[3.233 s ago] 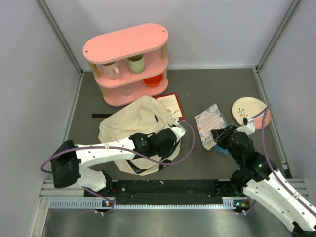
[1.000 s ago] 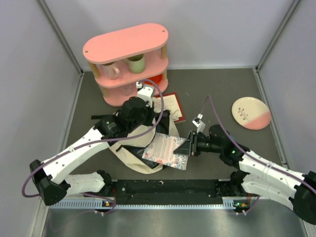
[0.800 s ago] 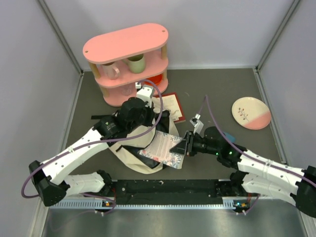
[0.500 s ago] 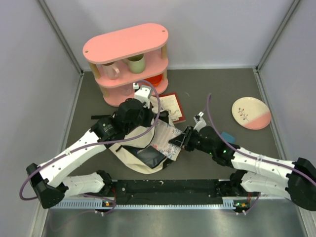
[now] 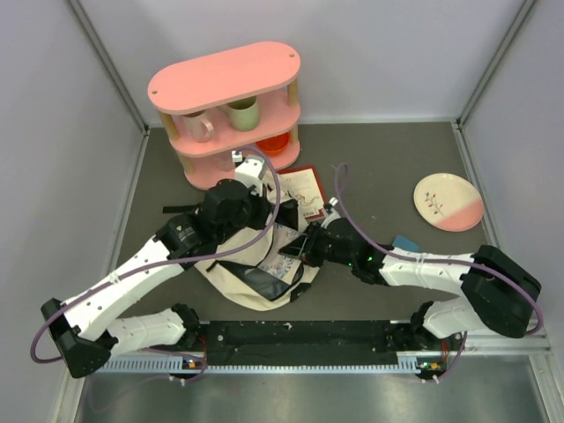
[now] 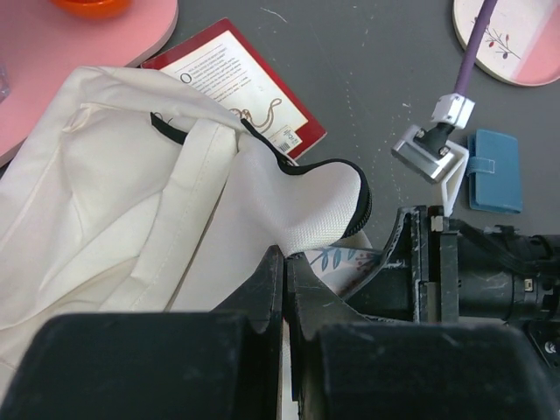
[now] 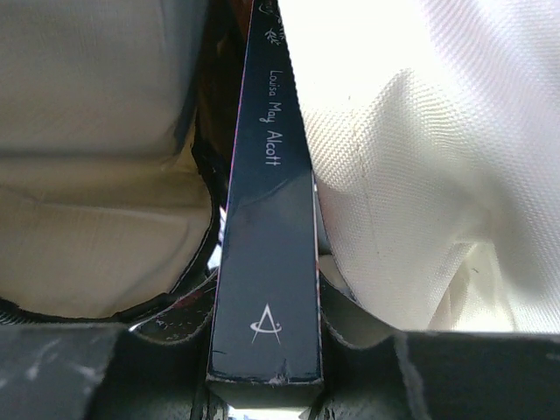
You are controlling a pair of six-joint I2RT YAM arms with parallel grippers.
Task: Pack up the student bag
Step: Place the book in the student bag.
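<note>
From above, the student bag [image 5: 231, 280] lies on the dark surface [image 5: 388, 159] in front of a pink shelf [image 5: 225, 84], with both arms meeting at its open mouth. The left pincer [image 5: 264, 225] is at the far rim, and the right pincer [image 5: 307, 248] reaches in from the right with a flower-patterned book [image 5: 289, 261] partly inside. A red booklet [image 5: 304, 187], a blue case [image 5: 404, 242] and a plate [image 5: 448, 201] lie outside the bag. The left wrist camera shows that pincer's fingers closed to a thin gap on the cream fabric, seemingly pinching the rim and holding the zipper edge up, while a sliver of the floral cover slides beneath the raised lip. On the right wrist camera, the book's dark spine, lettered "Louisa May Alcott", is clamped between the fingers and points edge-first into the dark opening, cream cloth on both sides. The step in hand looks like loading the book. The next move likely calls for pushing it deeper along the gap, then releasing it, with the left grip keeping the mouth open.
</note>
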